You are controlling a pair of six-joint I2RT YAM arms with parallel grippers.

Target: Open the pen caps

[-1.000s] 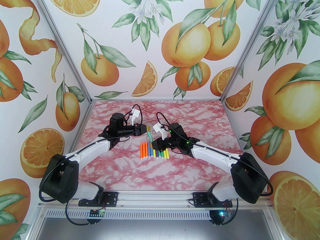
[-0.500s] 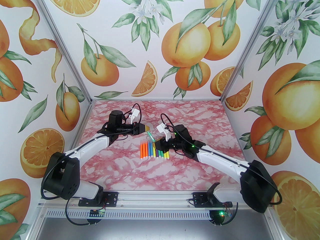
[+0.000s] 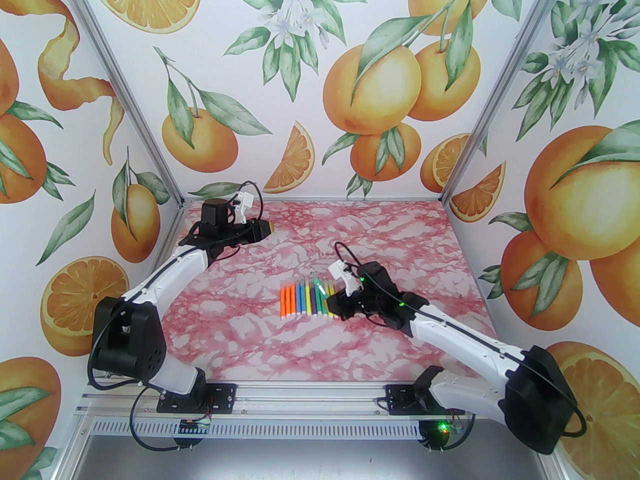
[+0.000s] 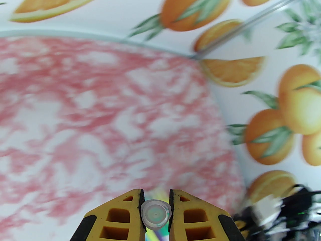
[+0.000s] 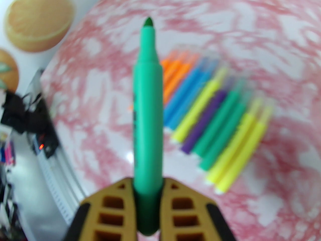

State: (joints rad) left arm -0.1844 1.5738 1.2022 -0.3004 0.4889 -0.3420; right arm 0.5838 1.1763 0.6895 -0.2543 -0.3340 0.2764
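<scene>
While the right gripper (image 5: 148,184) is clamped on the barrel of a green pen (image 5: 146,104) with its tip (image 5: 148,22) bared, the left gripper (image 4: 155,194) is closed on a pale cap (image 4: 155,213), held well apart near the far left corner of the table (image 3: 380,228). A row of pens (image 3: 305,298) is laid just beside the right gripper; these are judged unopened. Risks are noted. The cap is pinched close to the fingertips and could be flicked away on release. If the green pen is lowered carelessly, the table could be marked by the tip, or the row could be struck and scattered.
</scene>
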